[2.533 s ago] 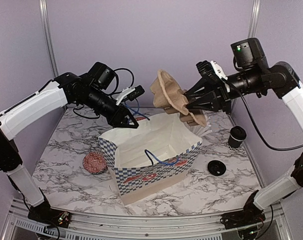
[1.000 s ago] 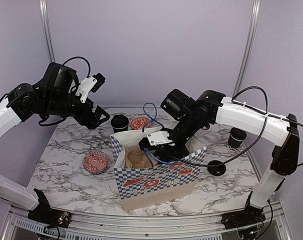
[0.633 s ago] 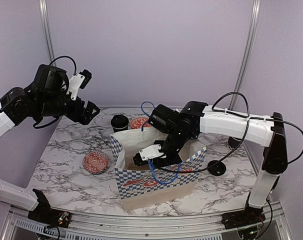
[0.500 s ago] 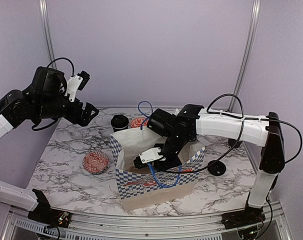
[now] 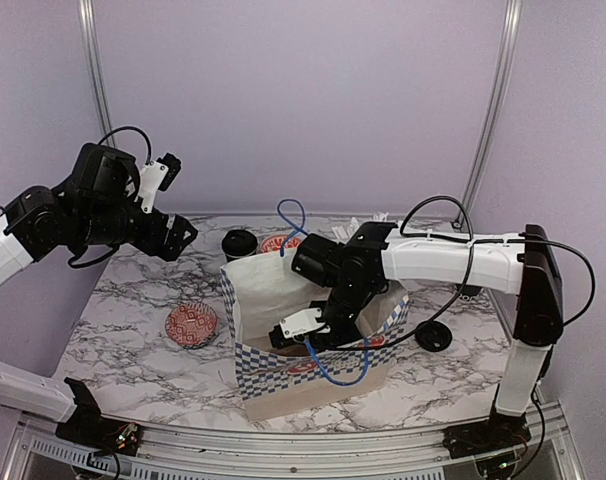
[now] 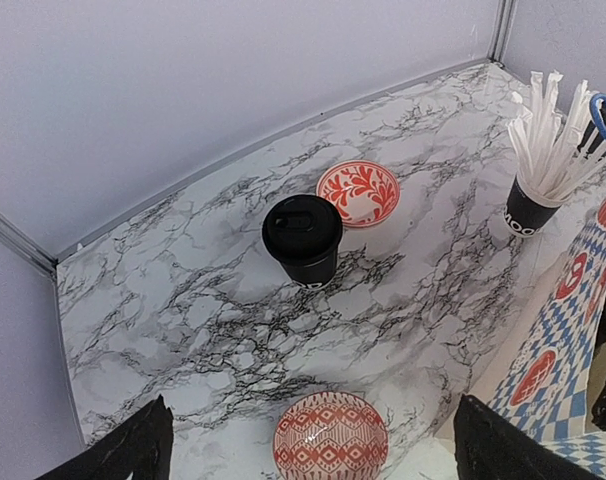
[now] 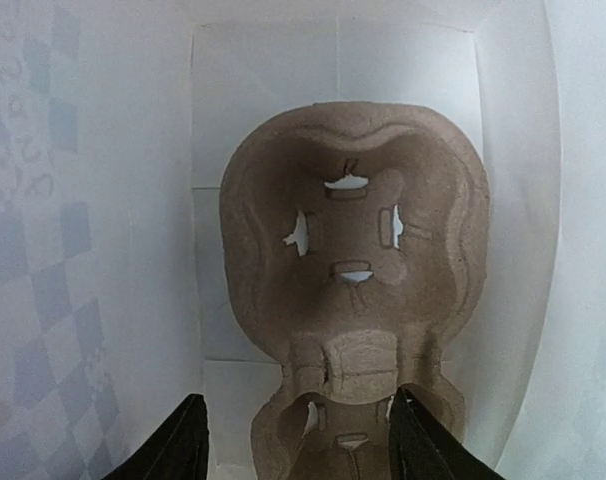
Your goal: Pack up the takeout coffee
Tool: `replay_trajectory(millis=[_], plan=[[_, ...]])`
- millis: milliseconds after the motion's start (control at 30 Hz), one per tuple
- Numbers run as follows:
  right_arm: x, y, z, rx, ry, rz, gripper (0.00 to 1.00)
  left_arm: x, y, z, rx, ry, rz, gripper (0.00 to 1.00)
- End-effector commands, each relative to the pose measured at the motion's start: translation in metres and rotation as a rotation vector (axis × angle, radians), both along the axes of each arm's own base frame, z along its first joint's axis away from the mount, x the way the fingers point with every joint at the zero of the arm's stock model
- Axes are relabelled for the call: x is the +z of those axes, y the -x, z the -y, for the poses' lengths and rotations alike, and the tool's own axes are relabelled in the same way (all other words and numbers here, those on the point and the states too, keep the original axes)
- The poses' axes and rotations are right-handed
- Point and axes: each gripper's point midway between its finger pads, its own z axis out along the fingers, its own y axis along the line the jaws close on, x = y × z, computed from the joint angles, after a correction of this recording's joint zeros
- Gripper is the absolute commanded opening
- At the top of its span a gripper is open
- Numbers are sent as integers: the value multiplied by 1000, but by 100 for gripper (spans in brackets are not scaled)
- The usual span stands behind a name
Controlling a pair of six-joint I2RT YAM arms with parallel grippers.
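One takeout coffee (image 6: 303, 238), a black paper cup with its black lid on, stands at the back of the table (image 5: 239, 243). A loose black lid (image 5: 433, 336) lies to the right of the checkered paper bag (image 5: 313, 355). My right gripper (image 7: 298, 425) is deep inside the bag and open. Its fingers (image 7: 183, 440) straddle the near end of the brown carrier tray (image 7: 353, 290), which lies flat on the bag's floor. My left gripper (image 6: 313, 420) hangs open and empty above the left of the table (image 5: 178, 235), well away from the lidded cup.
A red floral bowl (image 6: 358, 192) sits beside the lidded cup. A red patterned bowl (image 6: 330, 437) lies left of the bag (image 5: 191, 325). A black cup full of white sticks (image 6: 538, 200) stands behind the bag. The right forearm (image 5: 433, 262) spans the bag's right side.
My right gripper sank deeper into the bag and opened, letting go of the carrier tray, which now rests on the floor. The left arm moved away from the bag and its gripper opened.
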Motion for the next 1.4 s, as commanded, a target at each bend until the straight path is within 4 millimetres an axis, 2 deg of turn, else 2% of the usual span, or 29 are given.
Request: replay_trajectory(millis=[0, 100, 233, 400, 500, 533, 700, 833, 967, 1033, 1100, 1167, 1233, 1367], plan=[[38, 8, -9, 3, -110, 1, 61, -7, -8, 4, 11, 5, -8, 99], [70, 11, -13, 18, -197, 6, 63, -11, -13, 8, 8, -5, -19, 99], [125, 8, -16, 21, -343, 31, 66, -1, -20, 9, 18, -3, -2, 99], [195, -2, -2, 2, -534, 46, 71, 11, -28, 7, 60, 12, 24, 99], [230, -12, 18, -28, -630, 69, 75, 11, -32, 9, 70, 23, 24, 99], [240, -22, 29, -58, -658, 94, 76, 11, -33, 9, 75, 25, 24, 99], [272, -67, 87, -256, -752, 197, 79, 17, -35, 8, 91, 42, 38, 99], [273, -117, 154, -550, -739, 316, 83, 20, -34, 7, 96, 56, 54, 99], [264, -156, 241, -882, -712, 413, 98, 26, -32, 4, 102, 83, 76, 99], [253, -173, 288, -1053, -659, 487, 99, 29, -31, 1, 113, 93, 94, 99], [237, -184, 321, -1180, -578, 545, 99, 31, -30, -2, 119, 101, 105, 99], [211, -193, 349, -1290, -443, 582, 99, 31, -28, -3, 114, 105, 110, 99], [186, -196, 364, -1344, -342, 557, 97, 30, -26, -2, 107, 111, 106, 99], [138, -198, 377, -1408, -177, 433, 94, 27, -22, -1, 92, 123, 96, 99]])
